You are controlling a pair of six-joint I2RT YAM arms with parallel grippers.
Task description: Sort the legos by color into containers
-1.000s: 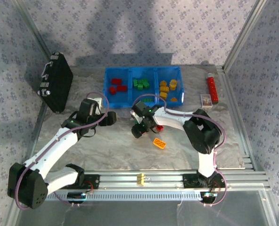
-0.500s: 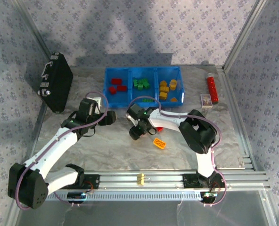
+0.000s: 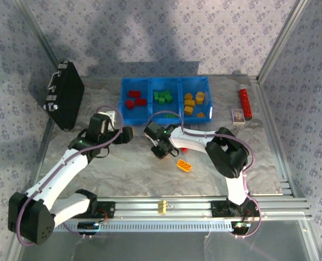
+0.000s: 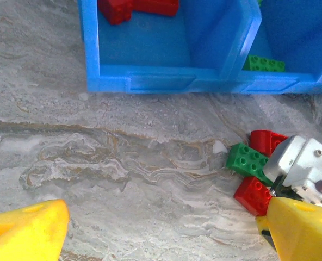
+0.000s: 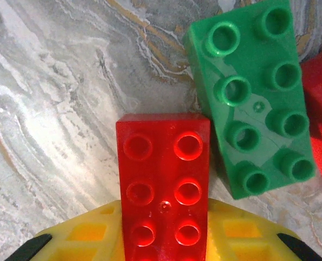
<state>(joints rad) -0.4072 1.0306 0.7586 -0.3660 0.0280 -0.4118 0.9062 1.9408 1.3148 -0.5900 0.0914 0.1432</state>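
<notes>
My right gripper [image 5: 163, 239] is shut on a red lego [image 5: 163, 179], which stands out past its yellow fingers [image 5: 90, 236] low over the table. A green lego [image 5: 251, 98] lies right beside it, and another red one [image 5: 321, 109] is at the edge. In the top view this gripper [image 3: 160, 148] sits just in front of the blue bin [image 3: 163, 118]. An orange lego [image 3: 184, 165] lies nearer the arms. The containers hold red [image 3: 135, 99], green [image 3: 162, 97] and yellow legos [image 3: 193, 103]. My left gripper [image 4: 163, 231] [image 3: 127, 134] hangs open over bare table, left of the loose green [image 4: 248, 161] and red legos [image 4: 253, 194].
A black hard case [image 3: 66, 100] stands at the back left. A red tube [image 3: 245, 102] and a small box [image 3: 237, 115] lie right of the bin. The bin's front wall [image 4: 161, 81] is close ahead of my left gripper.
My right gripper has closed on the red lego and shifted slightly left and toward the bin. The left arm has barely moved and stays open.
</notes>
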